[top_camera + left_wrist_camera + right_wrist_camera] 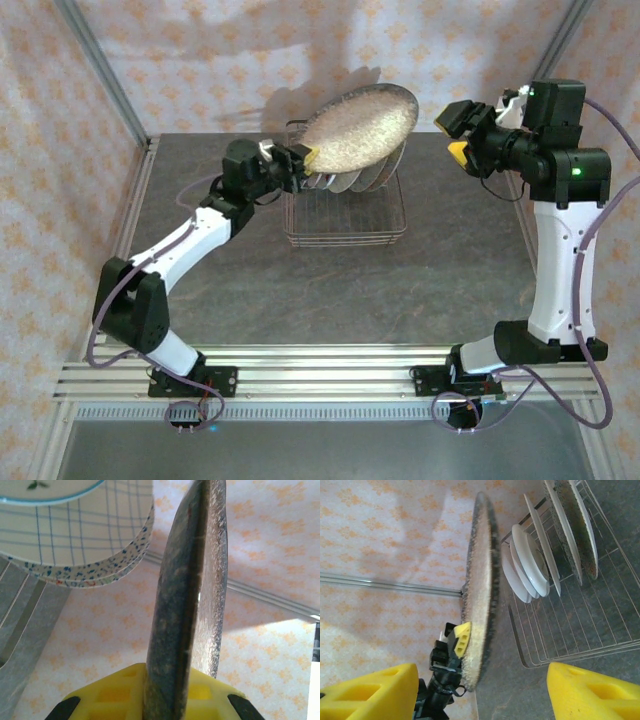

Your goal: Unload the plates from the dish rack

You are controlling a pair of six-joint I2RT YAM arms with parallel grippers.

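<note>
- Large speckled plate (360, 128) — rough beige face, dark rim; tilted in the air above the dish rack (345, 228). Judged heavy, rigid and prone to chipping, so it is best gripped at the rim.
- Left tool (305, 157) — clamped on that plate's lower left rim.
- Right tool (457, 132) — fingers wide apart, empty, near the plate's right edge without touching it.
- Other plates (350, 178) — upright between the tines, with the rack standing on the worktop (300, 290); smooth glaze, probably slippery.

The raised plate (360, 128), clamped at its rim by the left hand (303, 158), overhangs the standing plates (358, 178) at the dish rack (345, 230) rear. A clear gap separates it from the spread right hand (458, 135). The bench (330, 290) in front of the rack offers free passage.
</note>
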